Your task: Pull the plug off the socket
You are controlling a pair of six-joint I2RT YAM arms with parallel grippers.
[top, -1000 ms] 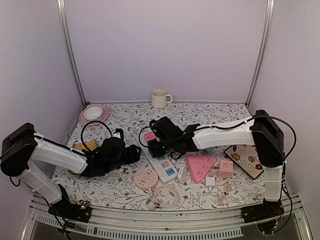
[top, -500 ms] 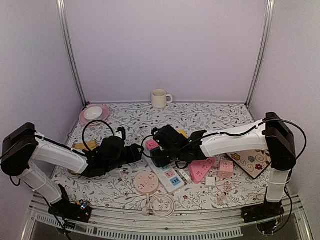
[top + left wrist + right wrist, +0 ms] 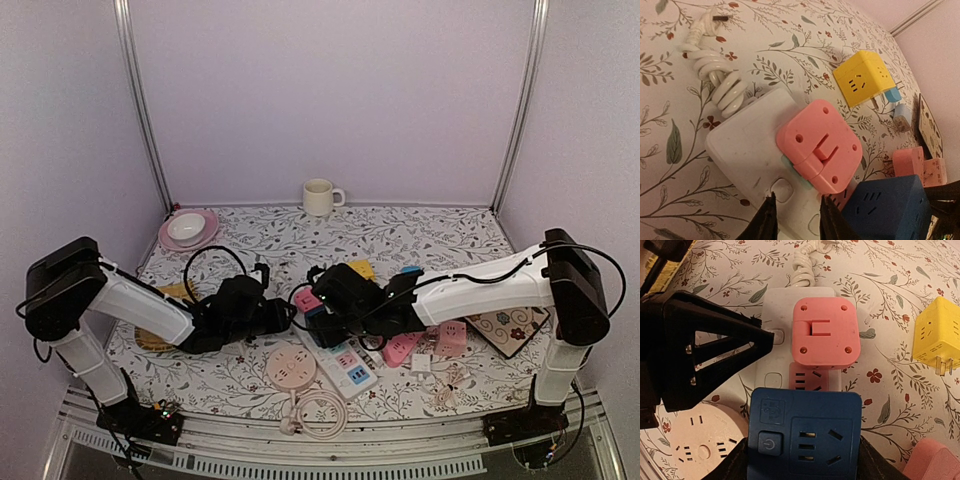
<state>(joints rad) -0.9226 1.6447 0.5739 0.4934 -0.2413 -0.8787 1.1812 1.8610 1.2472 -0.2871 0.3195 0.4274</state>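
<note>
Left gripper (image 3: 796,222) first: the jaws are part open w/ nothing clamped, and the tips sit over the switch end of the white strip (image 3: 742,155). I'd press those tips down on the bare strip, or pinch its edge, before any pull. Otherwise the whole strip prob. lifts w/ the plug.

Moving right, the pink adapter (image 3: 825,332) is seated on the strip, just beside the blue plug (image 3: 805,435) at its 12 o'clock. Don't rock the plug that way.

The blue plug is a squarish block w/ rounded corners. Its top face has a power button at approx. 10 o'clock and socket holes beside that. It sits on the strip near mid surface (image 3: 890,390), and whether its pins are fully home can't be seen.

Your right gripper (image 3: 804,467) is closed on the plug, w/ fingers at its 9 and 3 o'clock sides. Pull straight off the strip face, no twist, steady force. The yellow cube (image 3: 935,335) at 2 o'clock is apart, so no issue there.
</note>
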